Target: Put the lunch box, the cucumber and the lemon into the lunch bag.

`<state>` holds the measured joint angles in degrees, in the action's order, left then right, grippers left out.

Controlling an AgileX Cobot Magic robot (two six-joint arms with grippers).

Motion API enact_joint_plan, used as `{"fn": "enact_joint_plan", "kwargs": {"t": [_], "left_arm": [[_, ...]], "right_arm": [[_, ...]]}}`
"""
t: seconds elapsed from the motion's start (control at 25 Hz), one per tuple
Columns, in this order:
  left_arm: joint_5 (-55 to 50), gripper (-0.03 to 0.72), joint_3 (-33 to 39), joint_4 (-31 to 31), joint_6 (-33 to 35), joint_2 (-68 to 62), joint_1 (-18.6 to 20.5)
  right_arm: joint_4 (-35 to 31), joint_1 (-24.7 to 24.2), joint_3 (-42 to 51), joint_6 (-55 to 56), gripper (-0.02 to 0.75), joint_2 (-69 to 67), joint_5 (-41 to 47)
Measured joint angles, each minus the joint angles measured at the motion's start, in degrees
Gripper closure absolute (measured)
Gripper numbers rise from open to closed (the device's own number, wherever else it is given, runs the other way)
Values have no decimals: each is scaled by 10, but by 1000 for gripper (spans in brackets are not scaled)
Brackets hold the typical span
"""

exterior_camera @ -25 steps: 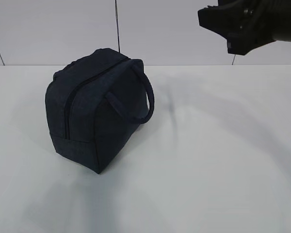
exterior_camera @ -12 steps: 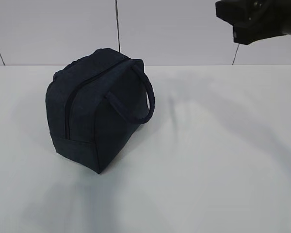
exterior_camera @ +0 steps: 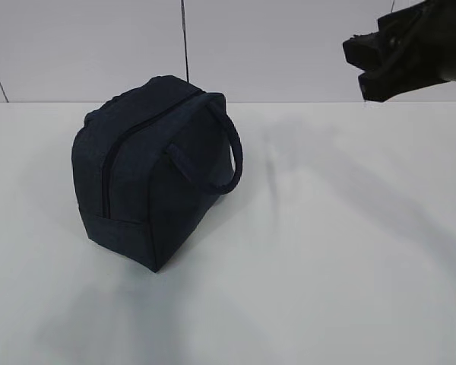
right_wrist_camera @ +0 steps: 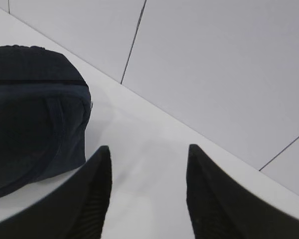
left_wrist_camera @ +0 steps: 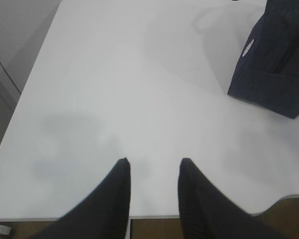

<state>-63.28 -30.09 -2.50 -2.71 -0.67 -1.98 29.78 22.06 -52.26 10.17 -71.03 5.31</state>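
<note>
The dark navy lunch bag [exterior_camera: 148, 175] stands on the white table, left of centre, its zipper [exterior_camera: 106, 163] closed and one looped handle [exterior_camera: 232, 152] drooping on its right side. The left wrist view shows a corner of the lunch bag [left_wrist_camera: 274, 64] with its small white logo [left_wrist_camera: 249, 48]. My left gripper [left_wrist_camera: 154, 162] is open above the table's near edge, with nothing between its fingers. My right gripper [right_wrist_camera: 148, 148] is open and empty, high at the back right [exterior_camera: 362, 62], to the right of the lunch bag [right_wrist_camera: 30, 109]. The lunch box, the cucumber and the lemon are out of view.
A white tiled wall [exterior_camera: 289, 46] with dark seams rises straight behind the table. The table's front edge [left_wrist_camera: 204, 215] runs just under my left gripper, and the table's left side [left_wrist_camera: 35, 69] meets a grey wall.
My right gripper has drawn back to the right along the top of the exterior view and tipped its head. The lunch bag has not moved.
</note>
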Motion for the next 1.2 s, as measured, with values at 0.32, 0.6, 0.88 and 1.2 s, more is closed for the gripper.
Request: {"fn": "enact_joint_plan", "kwargs": {"t": [0.32, 0.6, 0.88, 1.2], "left_arm": [[0, 453, 0, 0, 0, 0, 0], [0, 453, 0, 0, 0, 0, 0], [0, 453, 0, 0, 0, 0, 0], [0, 453, 0, 0, 0, 0, 0]], "right_arm": [[-74, 1, 0, -53, 370, 0, 17], [-184, 19, 0, -164, 371, 0, 64], [-281, 24, 0, -258, 371, 0, 122], [-385, 24, 0, -325, 371, 24, 156]]}}
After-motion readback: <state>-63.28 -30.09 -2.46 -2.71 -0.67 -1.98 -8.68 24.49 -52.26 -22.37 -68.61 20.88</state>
